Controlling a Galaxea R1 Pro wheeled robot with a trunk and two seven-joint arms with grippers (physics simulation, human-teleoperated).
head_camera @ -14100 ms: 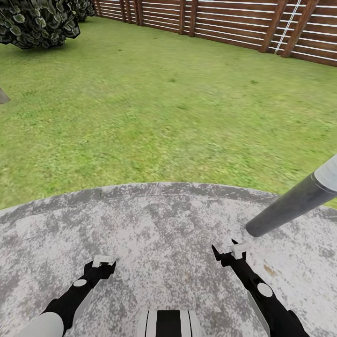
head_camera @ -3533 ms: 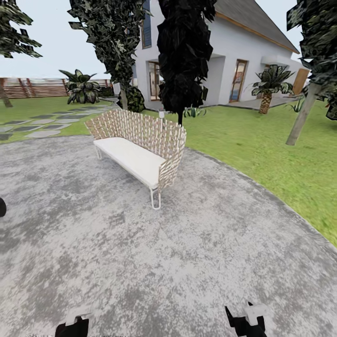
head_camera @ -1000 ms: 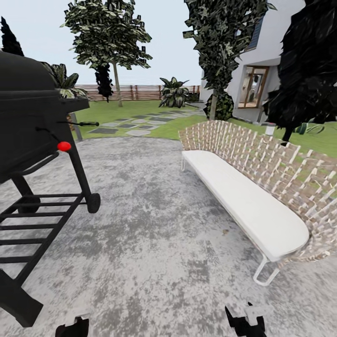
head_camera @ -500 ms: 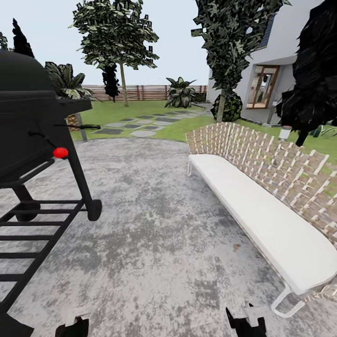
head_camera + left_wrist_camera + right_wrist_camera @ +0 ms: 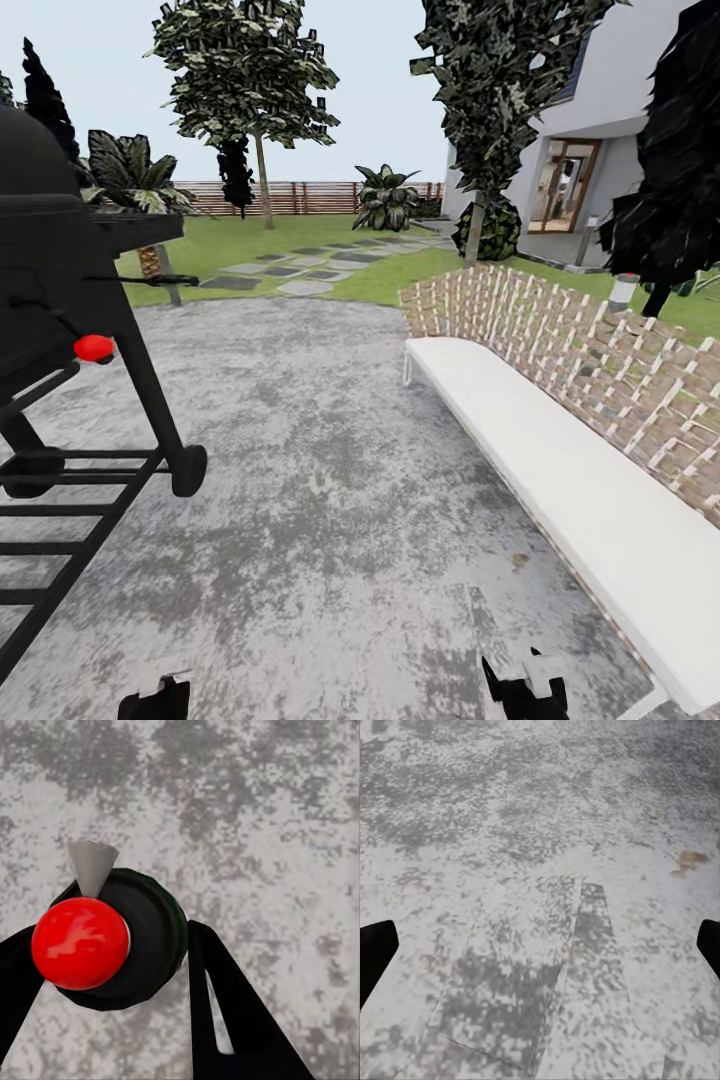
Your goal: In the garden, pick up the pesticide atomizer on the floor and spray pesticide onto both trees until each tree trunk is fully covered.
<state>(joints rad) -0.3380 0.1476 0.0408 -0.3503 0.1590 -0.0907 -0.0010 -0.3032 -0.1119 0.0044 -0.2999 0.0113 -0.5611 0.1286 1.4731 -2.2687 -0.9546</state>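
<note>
**Robot on the grey patio, between grill and bench**

The head view looks over a mottled grey paved patio [image 5: 320,470]. A black wheeled grill [image 5: 60,330] with a red knob [image 5: 94,348] stands at the left; a long white-cushioned bench [image 5: 560,470] with a woven back runs along the right. Beyond the paving lie the green lawn [image 5: 260,235], grey stepping stones [image 5: 290,272] and the brown slat fence [image 5: 300,197]. Two tall trees rise far ahead: one left of centre [image 5: 250,80], one nearer the white house [image 5: 490,90].

The left gripper [image 5: 112,967] holds between its black fingers a dark round atomizer [image 5: 139,941] with a red cap and grey nozzle. The right gripper [image 5: 540,952] is spread wide above bare paving.
</note>
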